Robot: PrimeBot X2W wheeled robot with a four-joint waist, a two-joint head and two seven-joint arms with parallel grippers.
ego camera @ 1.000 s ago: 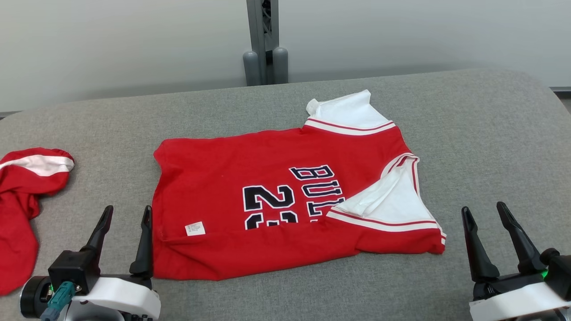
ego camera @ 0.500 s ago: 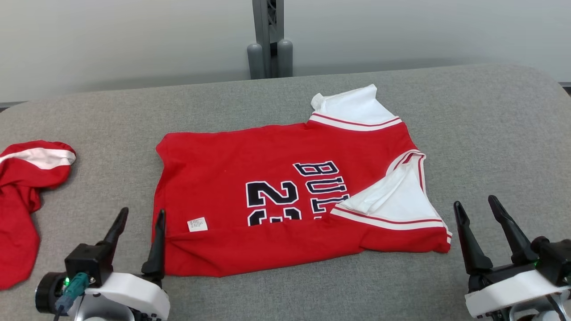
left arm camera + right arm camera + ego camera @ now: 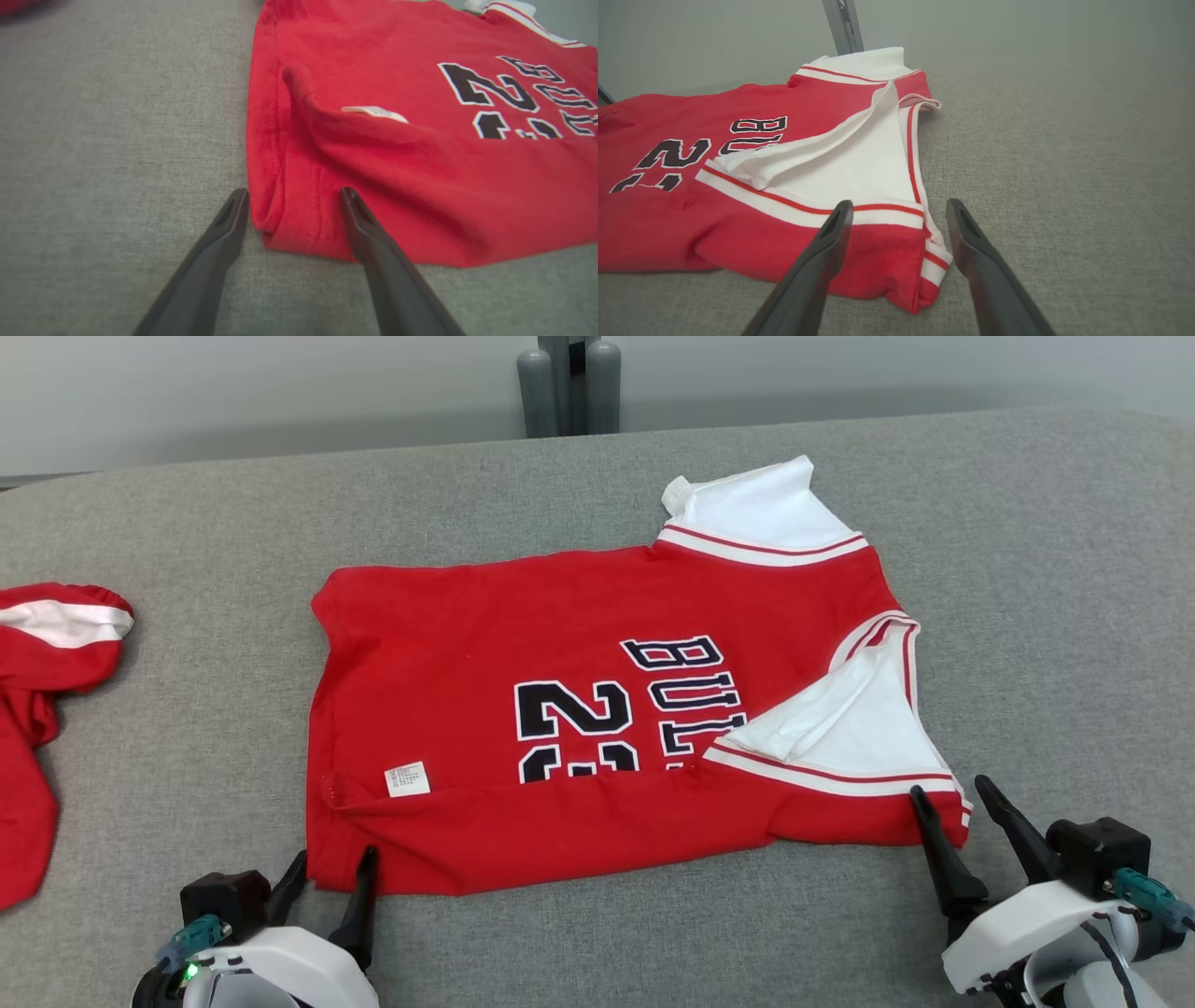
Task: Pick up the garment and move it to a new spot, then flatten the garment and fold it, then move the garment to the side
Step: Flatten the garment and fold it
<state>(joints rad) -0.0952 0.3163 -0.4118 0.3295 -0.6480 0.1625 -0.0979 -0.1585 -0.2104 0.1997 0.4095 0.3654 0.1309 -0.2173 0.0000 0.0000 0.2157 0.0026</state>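
- At the far left edge of the head view lies a second red garment, bunched up, with a white band across its top, well apart from the jersey.
- At the lower left, the left gripper has its fingers spread. In the left wrist view they straddle the jersey's near left corner, one over the bare grey, the other over red cloth. Nothing is clamped.
- The garment is a red jersey lying across the middle of the grey padded surface.
- Its near long edge is folded up over the front, cutting off the lower part of the dark, white-edged "23" and "BUL" lettering.
- One small white care label sits at the fold line, left of the number.
- I count two white sleeves with red stripes: one sticks out at the upper right, and the other is folded in over the front at the right.
- At the top centre stands one grey post.
- At the lower right, the right gripper is also spread, its fingers on either side of the jersey's near right corner and gripping nothing.
- In all there are two red garments and two grippers.
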